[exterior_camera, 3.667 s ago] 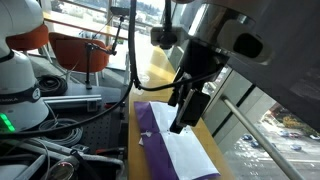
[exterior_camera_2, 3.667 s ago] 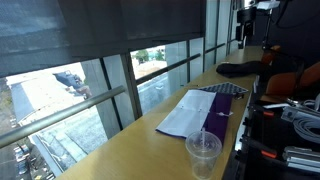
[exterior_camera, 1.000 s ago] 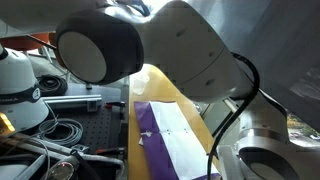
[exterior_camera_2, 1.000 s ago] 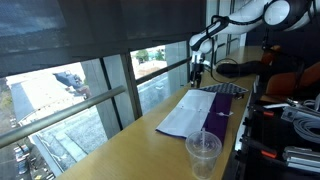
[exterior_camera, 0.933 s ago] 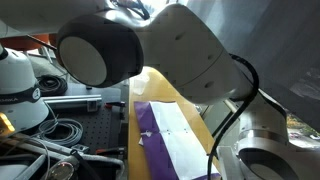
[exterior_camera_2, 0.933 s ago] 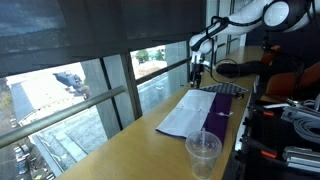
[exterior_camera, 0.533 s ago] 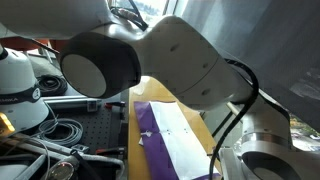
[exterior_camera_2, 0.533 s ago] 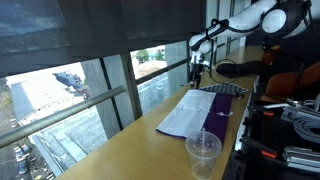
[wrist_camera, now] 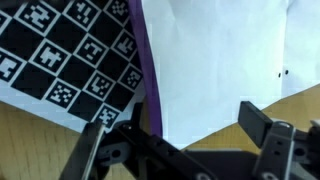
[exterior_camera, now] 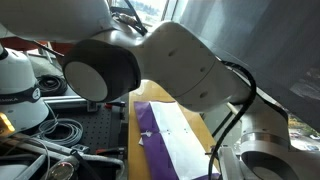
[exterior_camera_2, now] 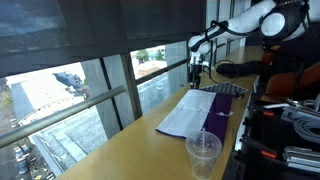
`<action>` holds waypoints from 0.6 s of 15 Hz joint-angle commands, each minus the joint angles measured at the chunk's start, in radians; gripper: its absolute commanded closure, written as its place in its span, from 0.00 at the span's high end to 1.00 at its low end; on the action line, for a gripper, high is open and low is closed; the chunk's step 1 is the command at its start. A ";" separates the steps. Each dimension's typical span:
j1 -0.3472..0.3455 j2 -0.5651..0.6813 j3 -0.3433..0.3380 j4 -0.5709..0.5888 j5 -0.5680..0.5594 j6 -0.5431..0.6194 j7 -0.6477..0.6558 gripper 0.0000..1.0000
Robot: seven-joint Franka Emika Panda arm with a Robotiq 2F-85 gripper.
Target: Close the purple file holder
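Observation:
The purple file holder (exterior_camera_2: 222, 118) lies open and flat on the yellow-tan table, with a white sheet (exterior_camera_2: 186, 113) spread toward the window. It also shows in an exterior view (exterior_camera: 150, 130) under the arm. My gripper (exterior_camera_2: 197, 72) hangs above the holder's far end, apart from it. In the wrist view the gripper (wrist_camera: 196, 122) is open and empty, with its fingers (wrist_camera: 255, 120) on either side of the white paper (wrist_camera: 220, 55). The purple edge (wrist_camera: 148, 75) runs down beside the paper.
A clear plastic cup (exterior_camera_2: 203, 151) stands at the table's near end. A dark object (exterior_camera_2: 238, 69) lies at the far end. A black-and-white marker board (wrist_camera: 70, 50) sits beside the holder. Windows line one side of the table; cables and a robot base (exterior_camera: 20, 90) line the opposite side.
Since 3.7 s ago the gripper has come from high at the far end down over the holder. In the last second the arm shifted only slightly. The holder has not moved.

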 commanded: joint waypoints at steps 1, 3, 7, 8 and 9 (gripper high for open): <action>0.002 0.037 0.012 0.067 0.008 -0.038 0.007 0.65; 0.005 0.041 0.011 0.071 0.007 -0.040 0.010 0.49; 0.013 0.039 0.008 0.077 0.003 -0.038 0.013 0.18; 0.016 0.034 0.006 0.076 0.000 -0.039 0.013 0.12; 0.018 0.030 0.005 0.078 -0.002 -0.042 0.013 0.03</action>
